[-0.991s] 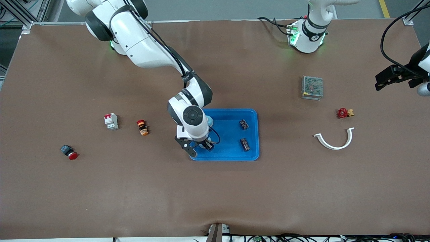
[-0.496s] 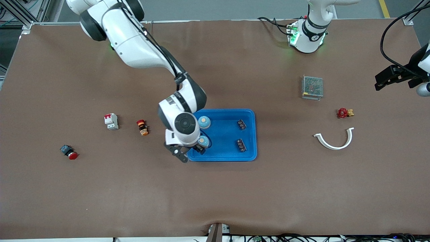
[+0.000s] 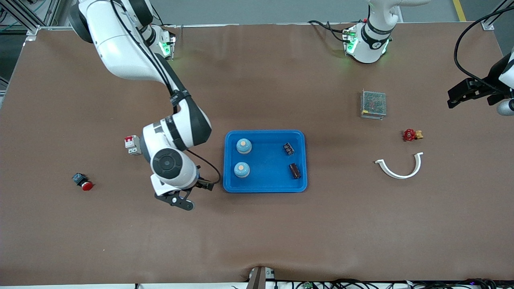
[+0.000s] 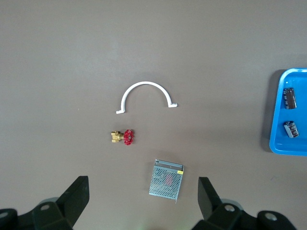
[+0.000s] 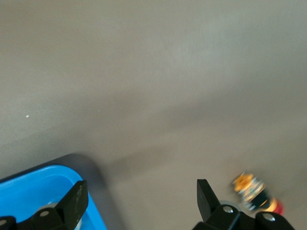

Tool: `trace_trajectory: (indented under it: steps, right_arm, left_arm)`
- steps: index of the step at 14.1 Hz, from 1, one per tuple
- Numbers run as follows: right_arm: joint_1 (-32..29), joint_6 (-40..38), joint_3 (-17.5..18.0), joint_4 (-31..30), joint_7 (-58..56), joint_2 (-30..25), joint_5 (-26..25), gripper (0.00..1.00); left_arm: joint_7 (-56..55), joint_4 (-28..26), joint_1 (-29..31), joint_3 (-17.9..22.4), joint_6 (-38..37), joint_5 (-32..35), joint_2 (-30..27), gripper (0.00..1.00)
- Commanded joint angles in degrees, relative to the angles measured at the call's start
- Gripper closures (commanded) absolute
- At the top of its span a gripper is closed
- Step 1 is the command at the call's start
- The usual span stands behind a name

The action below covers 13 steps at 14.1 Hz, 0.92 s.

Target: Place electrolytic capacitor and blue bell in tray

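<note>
The tray (image 3: pixel 265 185) sits mid-table (image 3: pixel 257 233), and inside it stand two blue bells (image 3: pixel 243 146) (image 3: pixel 241 169) at the end toward the right arm, with two electrolytic capacitors (image 3: pixel 288 149) (image 3: pixel 295 171) at the end toward the left arm. The right gripper (image 5: pixel 139 201) hangs over bare table just beside the tray, fingers (image 5: pixel 74 201) spread and empty. The left gripper (image 4: pixel 143 201) waits high over its end of the table, fingers (image 4: pixel 79 196) spread wide, above the metal mesh box (image 4: pixel 166 178).
</note>
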Motion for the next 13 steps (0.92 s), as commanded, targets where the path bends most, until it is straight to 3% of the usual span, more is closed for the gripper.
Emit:
trace_trajectory:
  steps: [1,5,13]
  right_arm:
    - [-4.1,-4.7,1.1,-0.8,-10.3,-3.6,0.2,0.0]
    - [-9.9,-8.1,1.0,-3.2,-23.9,-7.6,0.2,0.0]
    - [-21.3,-12.1,1.0,-5.0,-37.2,-12.6,0.1,0.0]
  left_arm:
    - [-0.4,-0.8,0.0,0.2,-0.4,-0.7,-1.1,0.0]
    - [-0.4,-0.8,0.0,0.2,-0.4,-0.7,-1.1,0.0]
    - [-0.3,-0.7,0.1,0.2,-0.4,-0.7,-1.0,0.0]
